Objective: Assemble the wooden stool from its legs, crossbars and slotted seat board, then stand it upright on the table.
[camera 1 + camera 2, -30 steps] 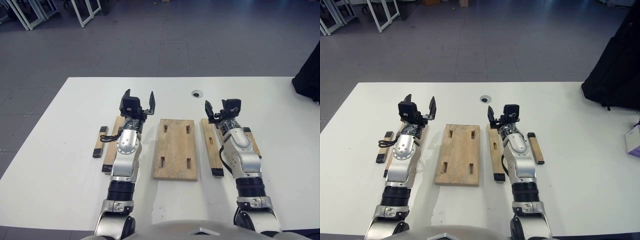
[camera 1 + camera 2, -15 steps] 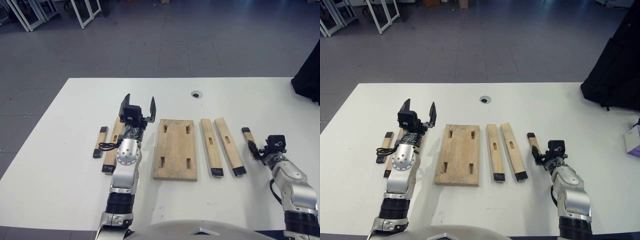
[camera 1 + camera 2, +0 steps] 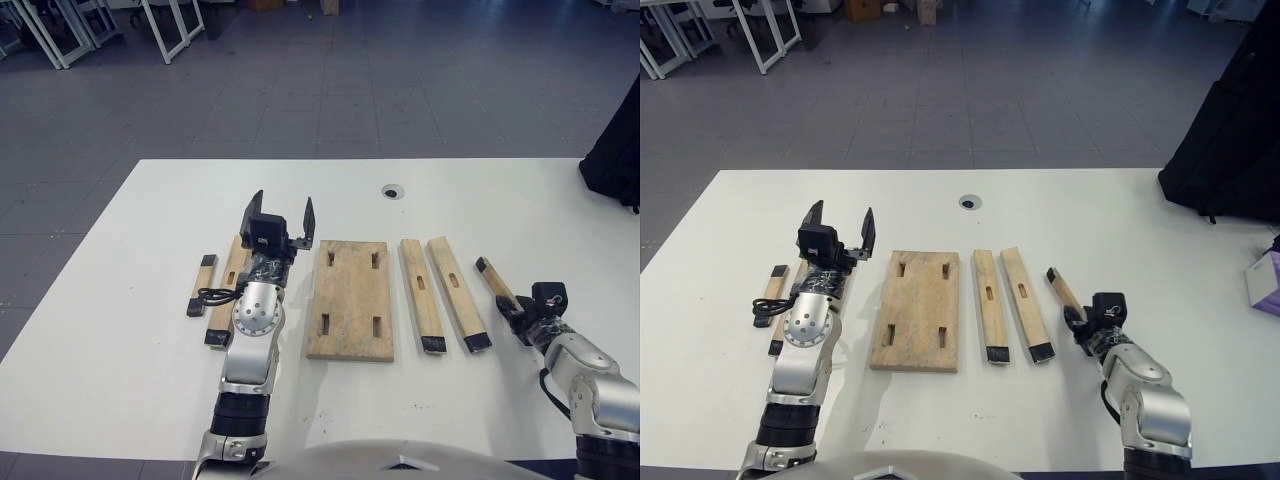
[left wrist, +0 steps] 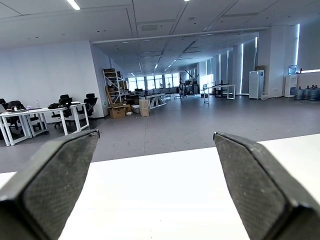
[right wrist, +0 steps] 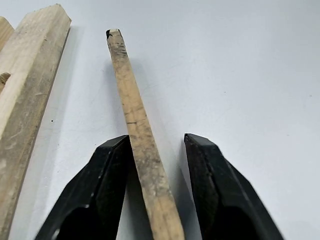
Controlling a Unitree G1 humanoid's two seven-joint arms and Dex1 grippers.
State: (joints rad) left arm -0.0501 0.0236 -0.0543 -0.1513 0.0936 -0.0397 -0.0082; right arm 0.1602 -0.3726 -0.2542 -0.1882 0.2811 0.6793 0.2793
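The seat board [image 3: 350, 298] lies flat in the middle of the table [image 3: 120, 340], long sides running from near edge to far edge, its four slots facing up. Just beside it towards the right edge lie the inner leg [image 3: 418, 295] and the outer leg [image 3: 458, 305], side by side, each with a slot on top and a black tip at the near end. Further towards the right edge lies a thin crossbar [image 5: 131, 100], tilted so its black far tip leans towards the legs.

The right gripper [image 5: 158, 138] sits low at the near end of this crossbar, parted, with one finger [image 5: 100, 190] on each side of the wood. One finger is against the bar or nearly so and the other stands clear of it, so the bar is straddled, not pinched.

The left gripper [image 3: 282, 205] hangs above the table just left of the board's far end, with its fingers [image 4: 55, 185] spread wide and holding nothing. Its arm lies over a third leg [image 3: 232, 270]. A second crossbar [image 3: 202, 284] lies beside that leg, towards the left edge.

A small round hole [image 3: 394, 189] sits near the far edge
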